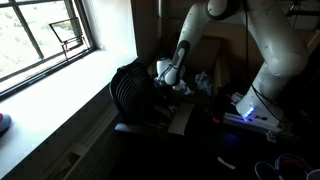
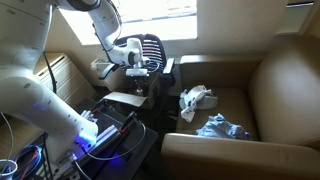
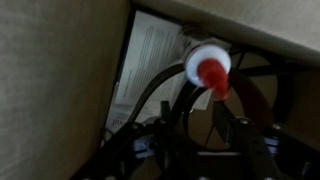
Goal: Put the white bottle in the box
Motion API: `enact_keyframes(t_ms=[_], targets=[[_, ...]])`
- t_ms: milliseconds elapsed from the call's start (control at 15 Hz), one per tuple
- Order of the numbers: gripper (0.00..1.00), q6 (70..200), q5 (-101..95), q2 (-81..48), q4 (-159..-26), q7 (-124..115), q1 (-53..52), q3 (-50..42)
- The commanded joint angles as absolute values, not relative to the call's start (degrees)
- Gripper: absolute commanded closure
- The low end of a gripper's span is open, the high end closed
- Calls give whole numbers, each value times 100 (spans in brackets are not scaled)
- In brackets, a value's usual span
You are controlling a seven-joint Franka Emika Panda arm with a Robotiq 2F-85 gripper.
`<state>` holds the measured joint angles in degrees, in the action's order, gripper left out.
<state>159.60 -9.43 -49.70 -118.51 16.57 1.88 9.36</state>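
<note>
In the wrist view the white bottle is seen from above, a small round white body with a red top. It sits beyond the tips of my gripper's two dark fingers, which are half open. In both exterior views the gripper hangs in front of the black ribbed chair. It is just above an open cardboard box. The bottle itself is small but can be made out in the second exterior view.
Crumpled white-blue wrappers lie on the brown couch seat. A pale printed sheet lies under the gripper. The robot base with a blue light stands close by. A window is beside the chair.
</note>
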Motion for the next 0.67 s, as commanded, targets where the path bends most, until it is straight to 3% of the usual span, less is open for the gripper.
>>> enact_keyframes(t_ms=[0,200,333,400,467,600], targets=[[20,16760,-1230,-4714,-11811,1107,-647,316],[2,17254,-1422,-4608,-11643,654,-1392,-281],[0,16825,-1250,-4518,-11491,741,-1186,12],[5,17060,-1316,-4652,-11521,697,-1318,-117],[0,17001,-1306,-4617,-11476,690,-1319,-73],[0,16972,-1302,-4590,-11450,691,-1288,-52]])
